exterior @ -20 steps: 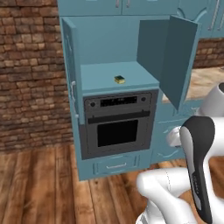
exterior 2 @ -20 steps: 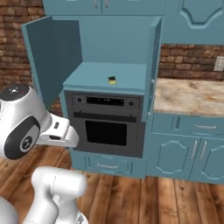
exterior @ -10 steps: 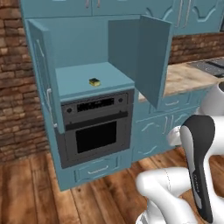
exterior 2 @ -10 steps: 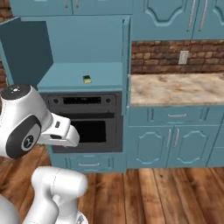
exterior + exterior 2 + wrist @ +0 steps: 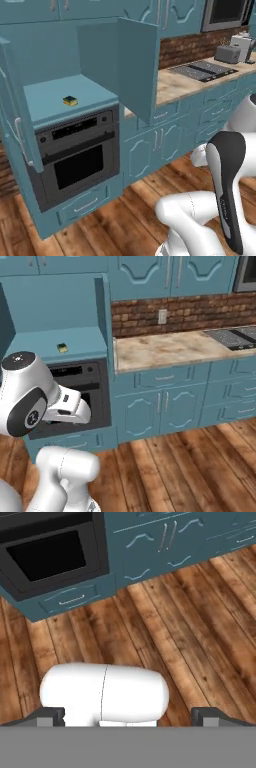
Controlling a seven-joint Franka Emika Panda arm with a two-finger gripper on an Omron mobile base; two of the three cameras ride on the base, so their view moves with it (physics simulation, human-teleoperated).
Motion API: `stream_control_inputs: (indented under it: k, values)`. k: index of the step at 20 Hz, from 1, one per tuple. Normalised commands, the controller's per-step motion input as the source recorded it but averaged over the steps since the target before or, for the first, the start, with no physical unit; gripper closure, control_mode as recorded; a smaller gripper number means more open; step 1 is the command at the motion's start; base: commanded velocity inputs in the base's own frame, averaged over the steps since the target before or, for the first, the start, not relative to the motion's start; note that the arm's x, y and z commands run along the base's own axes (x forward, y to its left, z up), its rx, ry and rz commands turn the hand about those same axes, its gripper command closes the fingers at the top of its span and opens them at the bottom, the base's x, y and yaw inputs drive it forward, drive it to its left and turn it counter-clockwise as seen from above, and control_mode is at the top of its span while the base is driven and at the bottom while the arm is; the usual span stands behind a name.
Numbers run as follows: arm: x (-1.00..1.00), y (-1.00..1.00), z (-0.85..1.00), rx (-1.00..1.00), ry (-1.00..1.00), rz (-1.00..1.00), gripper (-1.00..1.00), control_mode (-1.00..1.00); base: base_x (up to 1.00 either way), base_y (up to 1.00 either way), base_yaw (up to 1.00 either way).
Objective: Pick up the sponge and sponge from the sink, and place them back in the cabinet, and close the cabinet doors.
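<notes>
One sponge (image 5: 70, 100) (image 5: 62, 347), yellow with a dark top, lies on the teal shelf of the cabinet (image 5: 45, 102) (image 5: 75, 338) above the black oven (image 5: 75, 160). Both cabinet doors stand open: the right door (image 5: 132, 70) swings out toward me, and the left door (image 5: 17, 120) hangs at the frame's left edge. My gripper (image 5: 129, 717) is open and empty, pointing down at the wood floor in front of the oven (image 5: 50, 554). The sink is out of view.
Right of the cabinet runs a tan marble counter (image 5: 180, 85) (image 5: 170, 348) with a black cooktop (image 5: 202, 70) and a toaster (image 5: 229, 53). Low teal doors and drawers (image 5: 160, 406) sit beneath it. Wood floor (image 5: 175, 627) spreads in front.
The whole picture has slid left, so the base has moved. The cabinet now sits at the left, and the counter and cooktop have come into view. The sponge stays on the shelf.
</notes>
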Motion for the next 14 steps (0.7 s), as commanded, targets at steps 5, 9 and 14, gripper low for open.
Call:
stream_control_inputs:
  k: [5,9,14]
  values:
    - [0.0,0.0,0.0,0.0,0.0,0.0,-1.0,1.0,0.0,-0.14,-0.44]
    - [0.0,0.0,0.0,0.0,0.0,0.0,-1.0,1.0,0.0,-0.2,-0.46]
    - [0.0,0.0,0.0,0.0,0.0,0.0,-1.0,1.0,0.04,-0.18,-0.47]
